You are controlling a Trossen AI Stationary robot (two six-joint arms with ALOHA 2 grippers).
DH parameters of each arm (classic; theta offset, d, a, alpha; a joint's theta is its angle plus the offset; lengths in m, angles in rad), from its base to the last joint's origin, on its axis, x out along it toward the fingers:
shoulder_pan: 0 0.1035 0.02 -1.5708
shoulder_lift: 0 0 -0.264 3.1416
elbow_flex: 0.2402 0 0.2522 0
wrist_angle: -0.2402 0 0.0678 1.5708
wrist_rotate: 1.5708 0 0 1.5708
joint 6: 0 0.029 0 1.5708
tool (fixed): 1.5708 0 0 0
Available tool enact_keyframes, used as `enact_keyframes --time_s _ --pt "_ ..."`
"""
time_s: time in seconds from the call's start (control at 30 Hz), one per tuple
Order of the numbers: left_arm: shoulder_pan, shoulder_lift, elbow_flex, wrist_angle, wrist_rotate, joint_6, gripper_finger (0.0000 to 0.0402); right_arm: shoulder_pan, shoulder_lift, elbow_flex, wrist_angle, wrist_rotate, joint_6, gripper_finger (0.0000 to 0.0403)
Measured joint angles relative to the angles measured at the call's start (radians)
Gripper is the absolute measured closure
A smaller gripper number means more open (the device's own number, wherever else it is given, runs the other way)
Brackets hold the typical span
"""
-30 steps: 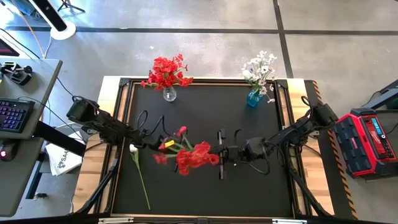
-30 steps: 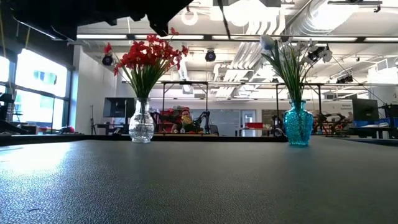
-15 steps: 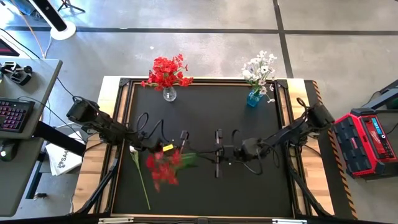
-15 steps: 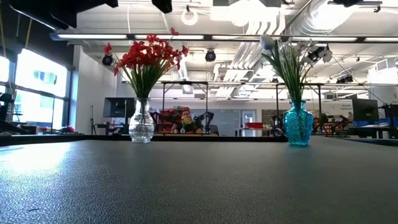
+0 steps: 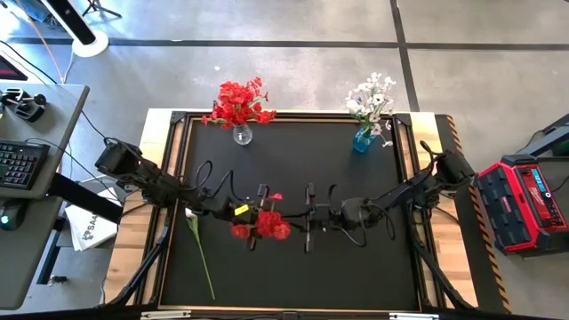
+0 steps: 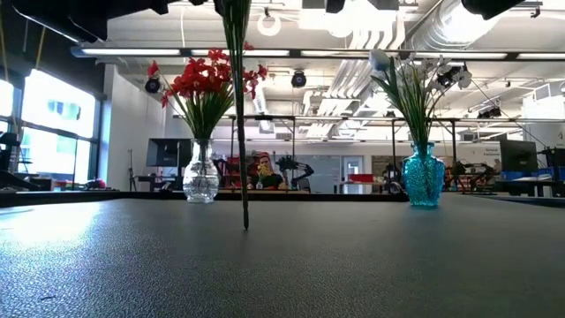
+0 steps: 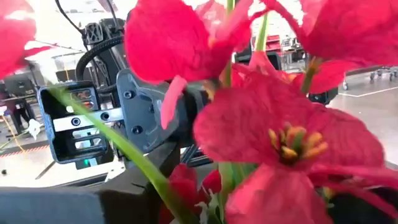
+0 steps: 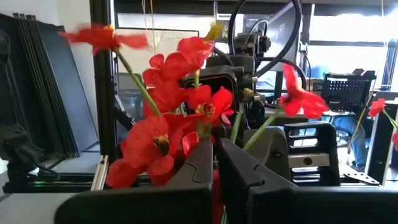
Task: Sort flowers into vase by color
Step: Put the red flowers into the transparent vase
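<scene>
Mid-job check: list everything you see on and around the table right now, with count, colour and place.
Red artificial flower spray: one, red blossoms on a green stem, upright at mid-table between the two grippers, stem tip at the mat.
White-bud flower stem: one, white and green, lying on the mat's left side.
Clear glass vase: one, holding red flowers, far edge, left of centre.
Blue glass vase: one, holding white flowers, far edge, right.
Black table mat: one, covering the table.
Keyboard: one, dark, on the side desk at left.
Red case: one, on the floor at right.
Left gripper: at the red spray.
Right gripper: shut, just right of the spray.
</scene>
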Motion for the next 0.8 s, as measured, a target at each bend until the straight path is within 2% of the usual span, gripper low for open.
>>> enact_keyframes --time_s 0.17,0.3,0.47,0.53,0.67,0.8 --pt "0.0 0.0 0.0 -0.035 0.002 0.0 0.0252 0.002 -0.003 0.0 -0.016 0.004 -0.014 0.0402" --pt "0.0 0.0 0.0 -0.076 0.008 -0.014 0.0287 0.012 -0.047 0.0 -0.061 0.054 -0.02 0.0402" --pt "0.0 -0.003 0.0 -0.116 0.008 -0.017 0.0329 0.062 -0.184 0.0 -0.255 0.152 -0.016 0.0402" --pt "0.0 -0.026 0.0 -0.144 0.007 -0.017 0.0349 0.087 -0.245 0.0 -0.356 0.159 0.007 0.0402" --pt "-0.001 -0.135 0.0 -0.269 -0.094 -0.015 0.039 0.133 -0.312 0.0 -0.534 0.159 0.095 0.0402" --pt "0.007 -0.302 0.0 -0.437 -0.25 0.024 0.0397 0.154 -0.274 0.0 -0.601 0.159 0.136 0.0402"
